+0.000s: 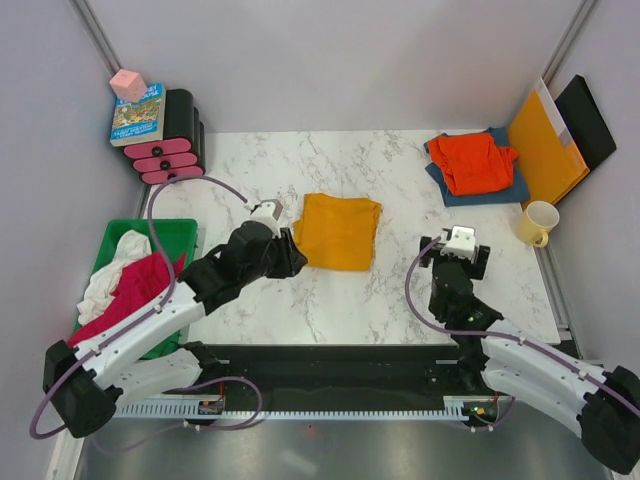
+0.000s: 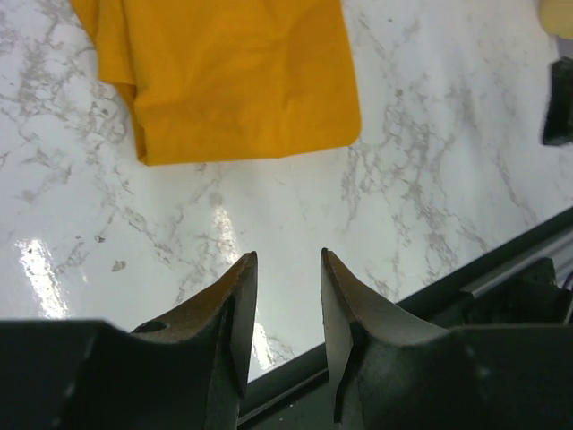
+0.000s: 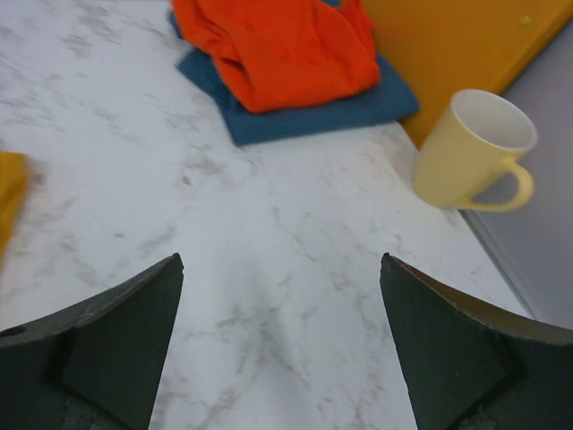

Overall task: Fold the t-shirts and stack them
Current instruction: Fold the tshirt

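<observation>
Start with the worktop (image 1: 390, 300): the mustard-yellow t-shirt (image 1: 340, 232) lies folded flat at its middle, close to square, so it gives you no clear long axis to line up on. At the left edge, the green bin (image 1: 175, 228) holds the magenta t-shirt (image 1: 135, 290) and the white t-shirt (image 1: 112, 262), both crumpled and unfolded. At the far right, the red-orange t-shirt (image 1: 472, 162) rests on the dark blue t-shirt (image 1: 445, 182), and that is your stack.

The relation to watch is this. Your left hand (image 2: 286, 260) sits just beside the mustard shirt's near-left corner, and the cloth lies ahead of the fingertips toward the far right. The jaws are partly apart with only bare marble between them. Your right hand (image 3: 279, 269) is spread wide and holds nothing. It is well apart from the mustard shirt but is the nearer of the two to the stack, which lies far and slightly right of it.

I judge the mustard shirt is folded and ready to move onto the stack. The left hand is closer for the pickup, while the stack is on the right arm's side. Mind the mug (image 3: 470, 148) just right of the stack.
</observation>
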Controlling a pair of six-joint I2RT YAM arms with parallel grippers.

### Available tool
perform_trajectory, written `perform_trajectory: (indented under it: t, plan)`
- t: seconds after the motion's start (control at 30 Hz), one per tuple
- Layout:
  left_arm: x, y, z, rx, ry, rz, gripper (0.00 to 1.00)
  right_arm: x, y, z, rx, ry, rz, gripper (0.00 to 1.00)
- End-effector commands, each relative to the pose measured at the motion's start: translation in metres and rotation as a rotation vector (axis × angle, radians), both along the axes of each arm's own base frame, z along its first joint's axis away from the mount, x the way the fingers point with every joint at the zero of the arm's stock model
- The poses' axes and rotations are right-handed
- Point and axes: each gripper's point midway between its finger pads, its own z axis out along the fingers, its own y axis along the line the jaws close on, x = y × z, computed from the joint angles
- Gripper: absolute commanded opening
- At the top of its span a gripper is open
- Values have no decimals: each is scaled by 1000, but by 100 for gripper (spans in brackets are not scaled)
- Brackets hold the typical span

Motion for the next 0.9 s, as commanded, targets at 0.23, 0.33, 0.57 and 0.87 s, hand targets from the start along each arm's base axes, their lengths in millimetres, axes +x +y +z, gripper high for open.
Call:
perform_trajectory:
  t: [0.23,0.33,0.57,0.87]
  plan:
    - [-34,-2,18,-2,-17,-44,42,78,-38,-38,-28,-57,-22,98]
    - [-36,1,18,-4,-25,-47,42,82,-25,-54,12,-82,142,98]
    - [-45,10,10,3,-23,-51,42,78,-48,-72,86,-103,73,98]
    - [-39,-1,-3,28,-1,-70,42,97,-56,-79,147,-53,90,98]
